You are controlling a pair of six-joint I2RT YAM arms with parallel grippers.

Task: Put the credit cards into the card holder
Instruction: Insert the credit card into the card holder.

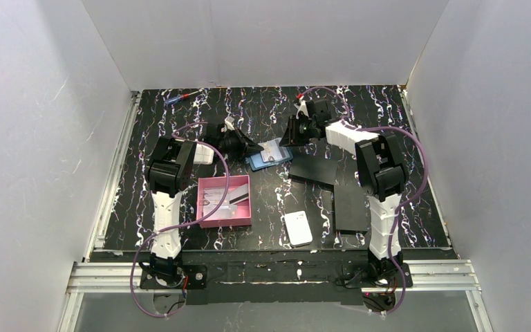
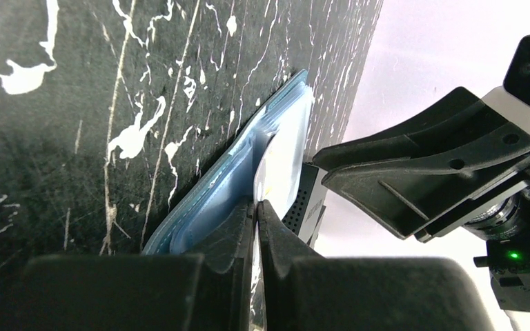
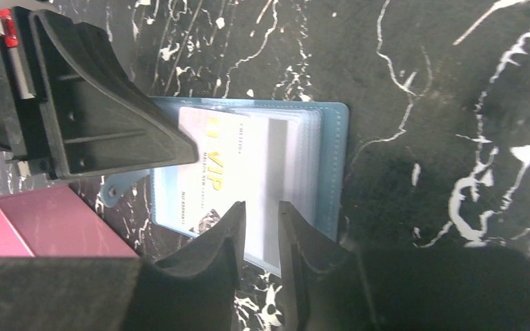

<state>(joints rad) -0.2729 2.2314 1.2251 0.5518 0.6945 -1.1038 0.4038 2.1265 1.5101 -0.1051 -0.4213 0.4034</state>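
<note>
The teal-blue card holder [image 1: 271, 153] lies open on the black marbled table, its clear sleeves upward [image 3: 332, 165]. A whitish credit card [image 3: 234, 158] printed "VIP" is held tilted over the sleeves. My left gripper [image 2: 257, 207] is shut on the card's edge [image 2: 200, 207]; its fingers [image 3: 96, 117] overhang the holder's left side. My right gripper [image 3: 262, 207] hovers just over the holder's right end, jaws a little apart with nothing between them. Another pale card [image 1: 231, 207] lies in the pink tray [image 1: 207, 183].
Two flat black rectangles [image 1: 314, 169] [image 1: 351, 207] lie to the right of the holder. A thicker white rounded block [image 1: 298, 228] sits near the front. A pen-like item [image 1: 180, 98] lies at the back left. White walls enclose the table.
</note>
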